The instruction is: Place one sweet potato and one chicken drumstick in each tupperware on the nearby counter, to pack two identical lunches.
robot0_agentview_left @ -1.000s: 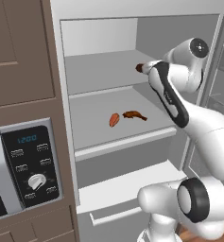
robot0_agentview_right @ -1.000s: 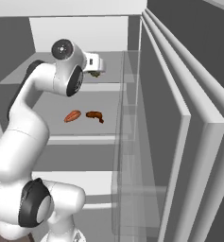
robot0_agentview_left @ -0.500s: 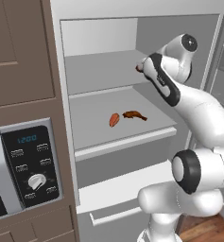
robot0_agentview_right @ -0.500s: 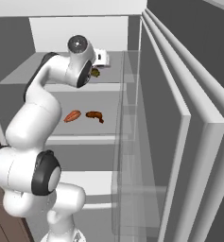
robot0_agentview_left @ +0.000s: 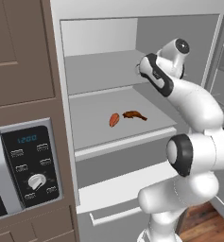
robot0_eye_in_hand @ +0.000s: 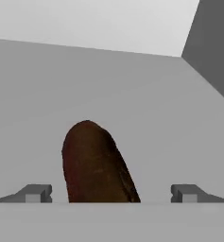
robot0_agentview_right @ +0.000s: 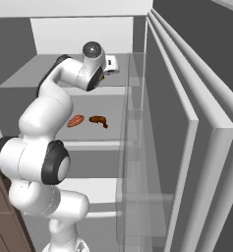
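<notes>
Packing looks barely begun, we judge: our pincer [robot0_eye_in_hand: 108,194] stands released around a brown food item [robot0_eye_in_hand: 97,165] on the fridge's upper shelf [robot0_agentview_left: 99,71]. Below that shelf, a sweet potato [robot0_agentview_left: 114,119] and drumstick [robot0_agentview_left: 134,115] wait untouched.

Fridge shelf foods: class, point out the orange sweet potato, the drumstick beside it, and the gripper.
sweet potato [robot0_agentview_left: 114,119], left base view, its middle.
drumstick [robot0_agentview_left: 133,115], left base view, meaty end.
gripper [robot0_eye_in_hand: 111,194], hand view, between fingertips.

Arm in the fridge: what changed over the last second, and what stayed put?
The arm raised its elbow up away from the base, the gripper reaching the upper shelf with open jaws either side of a brown food item. Nothing gripped. The sweet potato and drumstick below stayed.
</notes>
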{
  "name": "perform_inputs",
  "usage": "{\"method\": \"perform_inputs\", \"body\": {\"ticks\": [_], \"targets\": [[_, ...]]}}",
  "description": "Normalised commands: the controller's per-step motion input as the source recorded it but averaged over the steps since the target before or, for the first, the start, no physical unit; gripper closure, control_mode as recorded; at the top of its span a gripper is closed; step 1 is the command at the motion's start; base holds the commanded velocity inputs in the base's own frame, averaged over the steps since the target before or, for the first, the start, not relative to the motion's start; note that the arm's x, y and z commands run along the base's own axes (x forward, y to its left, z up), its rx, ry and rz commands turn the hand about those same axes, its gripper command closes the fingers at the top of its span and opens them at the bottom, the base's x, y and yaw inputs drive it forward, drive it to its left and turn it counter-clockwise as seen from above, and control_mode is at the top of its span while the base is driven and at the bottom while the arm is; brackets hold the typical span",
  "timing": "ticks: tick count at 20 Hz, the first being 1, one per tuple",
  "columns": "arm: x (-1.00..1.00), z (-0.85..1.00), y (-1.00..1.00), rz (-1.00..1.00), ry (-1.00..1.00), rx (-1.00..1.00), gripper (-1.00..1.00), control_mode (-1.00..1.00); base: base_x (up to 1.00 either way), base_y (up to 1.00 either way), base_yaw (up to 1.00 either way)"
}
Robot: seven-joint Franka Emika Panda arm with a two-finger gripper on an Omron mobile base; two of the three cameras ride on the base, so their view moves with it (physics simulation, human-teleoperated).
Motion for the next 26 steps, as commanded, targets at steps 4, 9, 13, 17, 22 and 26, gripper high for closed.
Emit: {"method": "perform_inputs", "body": {"ticks": [4, 9, 13, 17, 22, 26], "targets": [[0.33, -0.99, 0.38, 0.02, 0.11, -0.2, -1.0, -1.0, 0.0, 0.0, 0.0], [0.18, -1.0, 0.67, 0.0, 0.18, -0.25, 1.0, -1.0, 0.0, 0.0, 0.0], [0.0, -1.0, 0.51, 0.0, 0.25, -0.19, 1.0, -1.0, 0.0, 0.0, 0.0], [-0.34, -0.99, -0.06, 0.0, 0.32, -0.07, 1.0, -1.0, 0.0, 0.0, 0.0], [-0.98, -0.92, -0.06, -0.02, 0.27, 0.0, 1.0, -1.0, 0.0, 0.0, 0.0], [-1.0, -0.23, -0.03, -0.01, 0.19, 0.11, 1.0, -1.0, 0.0, 0.0, 0.0]]}}
